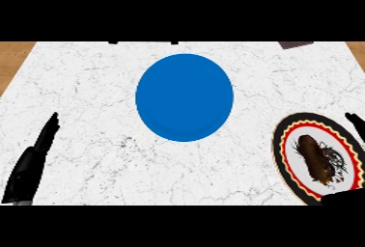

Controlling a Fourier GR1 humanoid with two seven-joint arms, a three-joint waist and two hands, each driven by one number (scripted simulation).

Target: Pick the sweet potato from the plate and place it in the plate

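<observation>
A blue plate (185, 97) sits mid-table (85, 87) on white marble. At the right edge a patterned plate (287, 144) holds the sweet potato (314, 157). The left hand (32, 164) rests open at the left edge, the right hand (354, 120) barely shows beside the patterned plate

Head view: looks steeply down from above onto the marble worktop (85, 96).
Range: whole worktop width framed.

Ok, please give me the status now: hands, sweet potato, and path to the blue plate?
Left hand open, idle at left edge. Right hand barely visible, fingers unclear. Sweet potato on patterned plate. Blue plate bare, nothing between.
</observation>
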